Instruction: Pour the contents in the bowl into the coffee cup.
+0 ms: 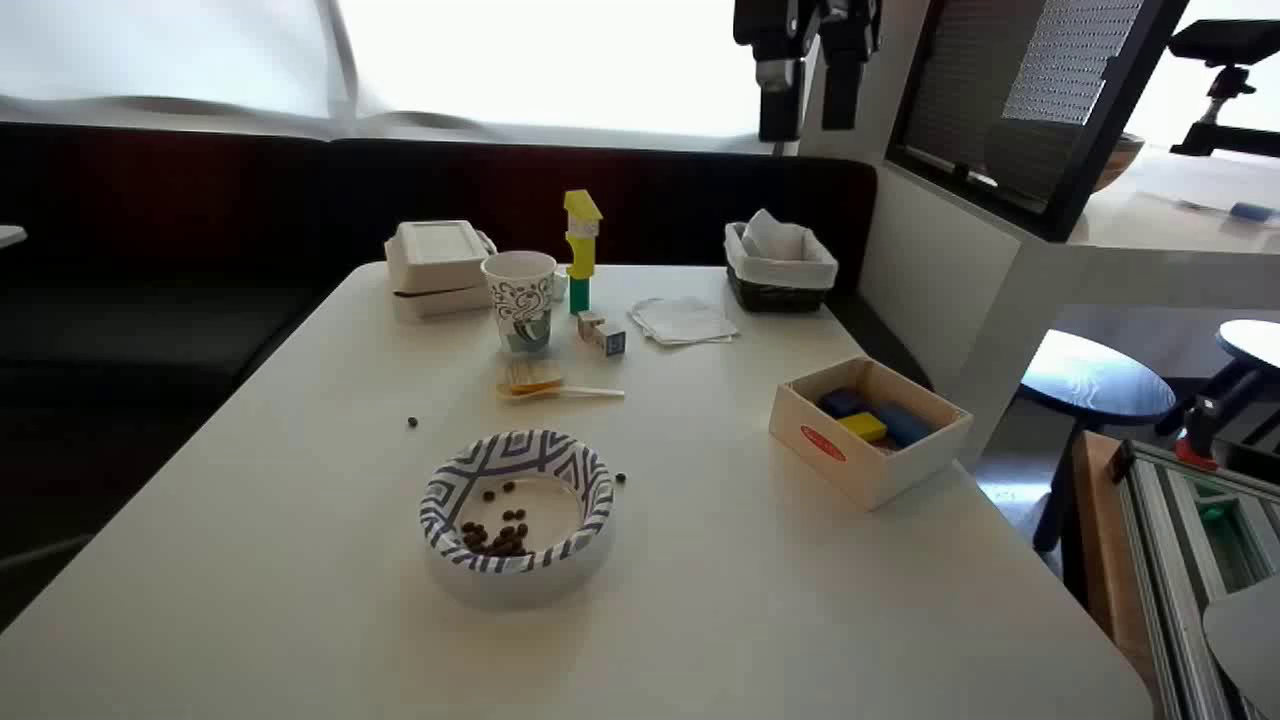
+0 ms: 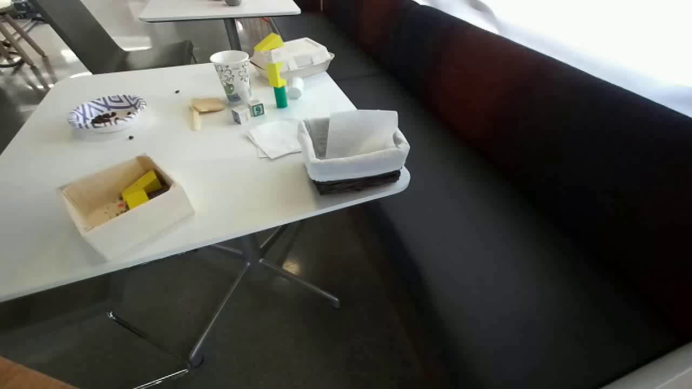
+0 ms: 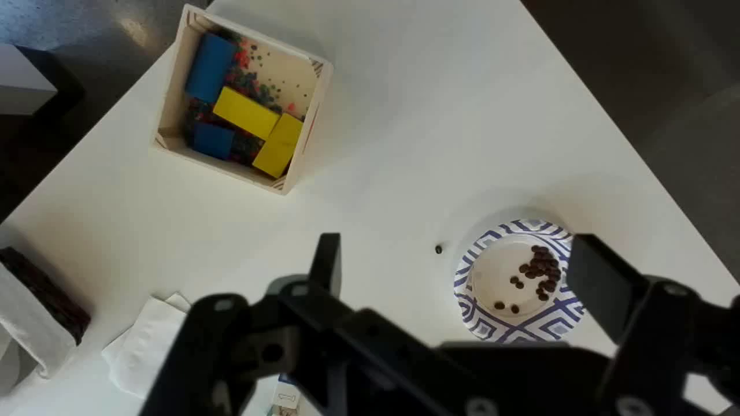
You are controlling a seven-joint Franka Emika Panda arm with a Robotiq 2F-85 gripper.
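The bowl (image 1: 520,452), white with a dark blue geometric rim, sits upright on the table in both exterior views. Its contents, dark brown beans (image 3: 541,268), are bunched toward one side, with a few lying apart. Farther along the table stands the coffee cup (image 1: 522,305), a white paper cup with dark swirls and green print, upright; its inside is hidden. High over the table, apart from bowl and cup, my gripper (image 1: 810,130) has its fingers spread with nothing between them. In the wrist view one finger (image 3: 601,283) overlaps the edge of the bowl (image 3: 497,260) from above.
Loose beans (image 1: 412,422) lie near the bowl. A wooden box (image 1: 825,455) holds colored blocks. Around the cup are a takeaway box (image 1: 440,255), a block tower (image 1: 580,250), letter cubes (image 1: 608,340) and a brush (image 1: 535,378). Napkins (image 1: 683,320) and a lined basket (image 2: 351,167) are beyond.
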